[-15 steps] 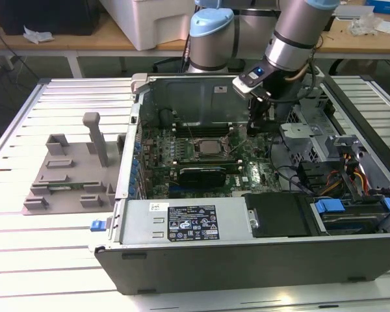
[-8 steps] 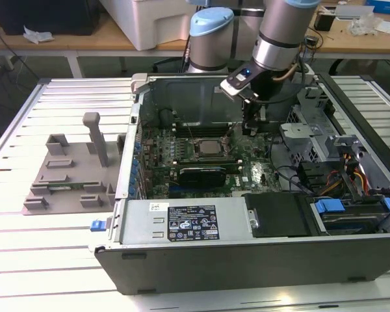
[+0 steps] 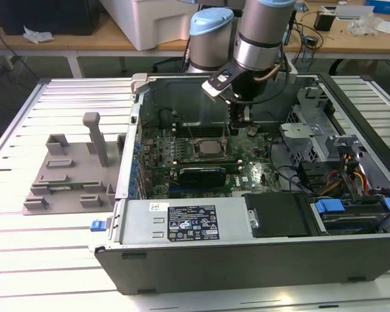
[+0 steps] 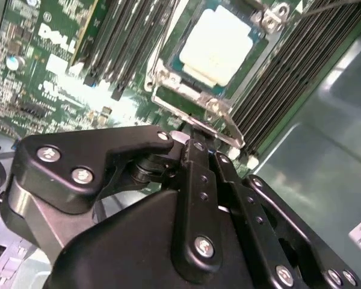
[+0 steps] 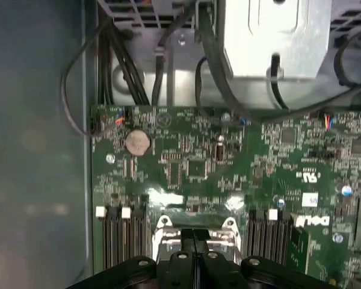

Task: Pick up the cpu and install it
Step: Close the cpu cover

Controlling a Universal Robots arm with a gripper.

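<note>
Hovering low over the green motherboard (image 3: 161, 148), the gripper (image 4: 197, 144) has its jaws pressed together on nothing. The cpu (image 4: 216, 45) lies seated in its socket frame (image 4: 183, 96), centre of the exterior view. A white printed label (image 3: 192, 223) marks the power supply (image 3: 146, 224).

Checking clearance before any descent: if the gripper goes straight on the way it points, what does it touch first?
Probably the edge of the silver metal socket frame, just short of the square silver-topped cpu; the black gripper hangs close above it, depth uncertain.

Pale silver cpu (image 4: 219, 45), green motherboard (image 5: 228, 156)
</note>
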